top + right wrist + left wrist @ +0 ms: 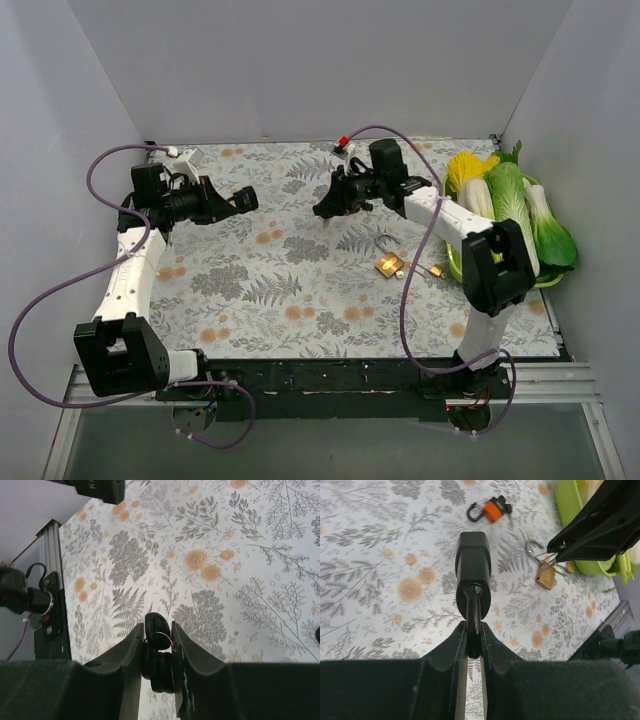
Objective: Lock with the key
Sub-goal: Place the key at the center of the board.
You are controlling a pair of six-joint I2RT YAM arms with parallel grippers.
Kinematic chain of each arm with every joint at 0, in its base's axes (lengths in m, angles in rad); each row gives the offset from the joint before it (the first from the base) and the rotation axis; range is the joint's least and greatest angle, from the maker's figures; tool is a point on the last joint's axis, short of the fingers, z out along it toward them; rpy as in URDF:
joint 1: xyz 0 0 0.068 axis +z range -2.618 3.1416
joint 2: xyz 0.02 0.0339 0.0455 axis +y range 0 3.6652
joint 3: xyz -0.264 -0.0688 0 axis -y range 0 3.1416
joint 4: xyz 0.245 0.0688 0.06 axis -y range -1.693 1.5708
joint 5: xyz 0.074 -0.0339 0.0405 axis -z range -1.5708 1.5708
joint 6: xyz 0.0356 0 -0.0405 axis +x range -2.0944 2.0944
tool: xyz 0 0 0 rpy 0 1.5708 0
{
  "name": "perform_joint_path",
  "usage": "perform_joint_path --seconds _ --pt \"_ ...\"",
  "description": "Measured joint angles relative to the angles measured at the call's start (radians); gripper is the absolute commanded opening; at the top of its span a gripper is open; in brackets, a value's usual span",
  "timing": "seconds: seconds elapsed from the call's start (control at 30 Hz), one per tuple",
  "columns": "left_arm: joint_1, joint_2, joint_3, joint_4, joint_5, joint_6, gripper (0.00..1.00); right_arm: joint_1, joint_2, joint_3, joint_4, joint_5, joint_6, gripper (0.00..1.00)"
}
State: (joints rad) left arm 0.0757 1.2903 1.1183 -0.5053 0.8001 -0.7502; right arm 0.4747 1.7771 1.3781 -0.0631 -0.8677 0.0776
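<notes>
My left gripper (225, 200) (474, 630) is shut on the shackle of a black padlock (473, 565). It holds the padlock above the left part of the table, body pointing away from the fingers; the padlock also shows in the top view (245, 198). My right gripper (333, 205) (158, 630) is shut on a bunch of black-headed keys (159, 645), held above the table's back middle. The key blades (554, 557) stick out below it in the left wrist view. The two grippers face each other, well apart.
A brass padlock (389, 265) (545, 575) with small keys (435, 270) lies on the floral cloth right of centre. An orange padlock (345, 143) (492, 510) lies behind the brass one. A green basket (453, 262) of vegetables stands at the right.
</notes>
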Motion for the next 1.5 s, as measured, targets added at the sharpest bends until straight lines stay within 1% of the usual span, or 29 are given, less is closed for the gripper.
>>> perform_joint_path --seconds 0.13,0.3,0.43,0.57,0.77,0.9,0.93,1.0,1.03,1.1,1.13,1.23,1.37,1.5 --pt "0.056 -0.002 -0.025 -0.011 -0.044 -0.035 0.00 0.058 0.171 0.073 0.143 0.110 0.112 0.01" --pt "0.058 -0.026 -0.065 -0.017 -0.055 -0.055 0.00 0.071 0.369 0.200 0.253 0.192 0.211 0.01" --pt "0.058 -0.043 -0.084 -0.015 -0.055 -0.069 0.00 0.068 0.501 0.321 0.300 0.249 0.238 0.01" --pt "0.060 -0.046 -0.099 -0.002 -0.055 -0.081 0.00 0.061 0.590 0.425 0.319 0.305 0.237 0.01" --pt "0.061 -0.046 -0.109 0.015 -0.055 -0.089 0.00 0.054 0.691 0.571 0.322 0.433 0.233 0.01" --pt "0.063 -0.046 -0.113 0.018 -0.054 -0.089 0.00 0.049 0.738 0.618 0.321 0.492 0.236 0.02" --pt "0.064 -0.046 -0.113 0.019 -0.053 -0.089 0.00 0.048 0.747 0.618 0.320 0.504 0.237 0.08" --pt "0.066 -0.045 -0.113 0.020 -0.053 -0.088 0.00 0.047 0.763 0.618 0.323 0.525 0.242 0.16" --pt "0.066 -0.045 -0.113 0.020 -0.053 -0.088 0.00 0.045 0.765 0.618 0.328 0.533 0.242 0.27" --pt "0.066 -0.042 -0.113 0.020 -0.052 -0.087 0.00 0.042 0.765 0.618 0.327 0.545 0.241 0.39" --pt "0.066 -0.039 -0.113 0.020 -0.052 -0.087 0.00 0.042 0.765 0.618 0.325 0.549 0.241 0.55" --pt "0.066 -0.030 -0.113 0.020 -0.050 -0.087 0.00 0.037 0.765 0.618 0.320 0.557 0.240 0.70" --pt "0.066 -0.013 -0.113 0.019 -0.027 -0.079 0.00 0.033 0.765 0.617 0.321 0.558 0.212 0.80" --pt "0.066 0.002 -0.113 0.014 -0.002 -0.051 0.00 0.028 0.762 0.616 0.322 0.554 0.166 0.84"
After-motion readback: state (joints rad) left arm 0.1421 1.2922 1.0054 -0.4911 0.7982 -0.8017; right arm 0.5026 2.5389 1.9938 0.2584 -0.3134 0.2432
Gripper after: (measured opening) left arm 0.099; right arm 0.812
